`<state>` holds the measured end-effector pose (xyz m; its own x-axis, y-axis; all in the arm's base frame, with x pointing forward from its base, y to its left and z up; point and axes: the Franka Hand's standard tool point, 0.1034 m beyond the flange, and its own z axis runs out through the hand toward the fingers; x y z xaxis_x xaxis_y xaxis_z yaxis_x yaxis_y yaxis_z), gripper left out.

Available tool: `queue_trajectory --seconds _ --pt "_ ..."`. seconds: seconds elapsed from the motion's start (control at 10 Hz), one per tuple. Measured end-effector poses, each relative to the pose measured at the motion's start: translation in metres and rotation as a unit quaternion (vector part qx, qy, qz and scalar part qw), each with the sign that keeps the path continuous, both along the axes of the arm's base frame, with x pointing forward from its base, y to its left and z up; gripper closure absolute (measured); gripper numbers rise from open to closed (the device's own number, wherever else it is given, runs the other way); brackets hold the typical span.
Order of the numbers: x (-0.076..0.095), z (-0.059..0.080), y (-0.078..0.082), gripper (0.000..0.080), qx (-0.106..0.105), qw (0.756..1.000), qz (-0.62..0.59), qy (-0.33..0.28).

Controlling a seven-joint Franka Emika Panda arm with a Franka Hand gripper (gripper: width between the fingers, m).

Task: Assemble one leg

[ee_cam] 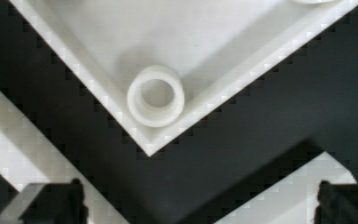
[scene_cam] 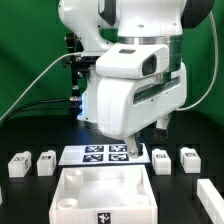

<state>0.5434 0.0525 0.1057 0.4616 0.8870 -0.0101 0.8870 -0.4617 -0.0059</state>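
Several legs, small white blocks with black tags, stand on the black table: two at the exterior view's left (scene_cam: 18, 163) (scene_cam: 46, 162) and two at its right (scene_cam: 161, 160) (scene_cam: 189, 159) (scene_cam: 207, 192). The large white tray-like piece (scene_cam: 75, 180) lies at the front centre. My gripper (scene_cam: 133, 150) hangs just off its front right corner, near a long white bar. In the wrist view a corner of the tray-like piece (ee_cam: 229, 40) with a round raised socket (ee_cam: 155, 92) lies below my gripper (ee_cam: 197, 205). The dark fingertips (ee_cam: 51, 205) stand wide apart with nothing between them. No leg shows in the wrist view.
The arm's bulky white body (scene_cam: 135, 85) fills the middle of the exterior view and hides the table behind it. Black cables (scene_cam: 40, 95) run at the back left in front of a green backdrop.
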Motion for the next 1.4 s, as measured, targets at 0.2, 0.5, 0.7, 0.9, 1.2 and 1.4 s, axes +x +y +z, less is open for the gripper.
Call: queue_trajectory --seconds 0.2,0.5,0.7,0.9,1.2,1.4 --pt "-0.054 -0.009 -0.014 0.0150 0.000 0.991 0.137 0.011" --pt "-0.097 -0.037 -0.055 0.0150 0.010 0.957 0.290 0.021" --pt "-0.106 -0.064 -0.061 0.0150 0.017 0.966 0.259 0.024" --pt "-0.112 -0.090 -0.067 0.0150 0.025 0.968 0.248 0.028" --pt "-0.108 -0.098 -0.069 0.0150 0.026 0.969 0.243 0.023" --pt "-0.109 -0.099 -0.069 0.0250 0.026 0.969 0.243 0.024"
